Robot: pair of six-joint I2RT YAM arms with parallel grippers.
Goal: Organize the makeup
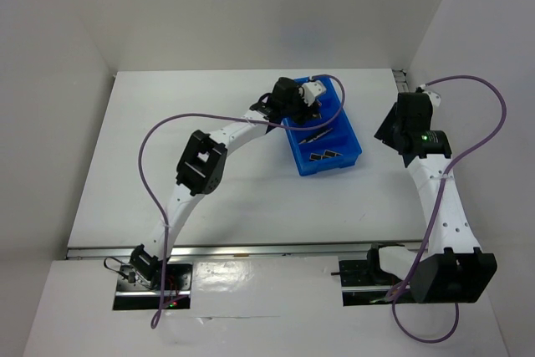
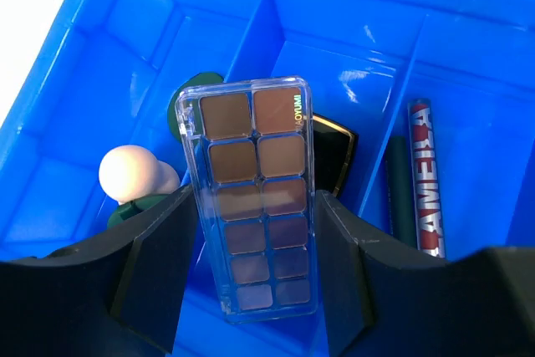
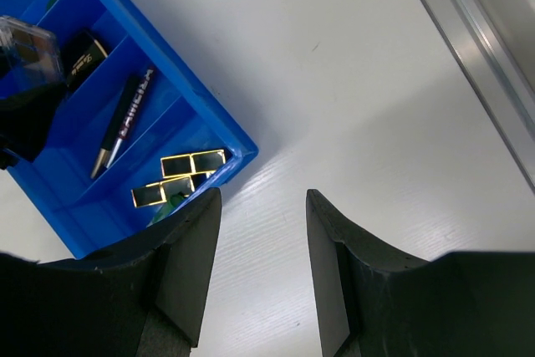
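Overhead and wrist views of my two arms at a large blue plastic compartment tray standing on the white desk. My left jaws are closed on a rectangular clear plastic palette of brown shades. Its long edges are pressed between the two black fingers, and it is held over the tray's interior with its far end crossing a divider. In the compartment to its left lie a peach rounded sponge and dark green round compacts, the latter largely hidden behind the palette. A dark square compact with a gold edge shows just right of the palette, in the next compartment. One compartment farther right, a slim pinkish pencil with white lettering lies lengthwise, with a darker slim stick close beside it. My right jaws stand open and hold nothing, over bare desk just beside the tray's corner. From that wrist, several black-and-gold flat rectangular cases are seen lying together in the end compartment nearest the corner. In the overhead view my left arm reaches over the far half of the tray, while my right arm stays off it to the right.
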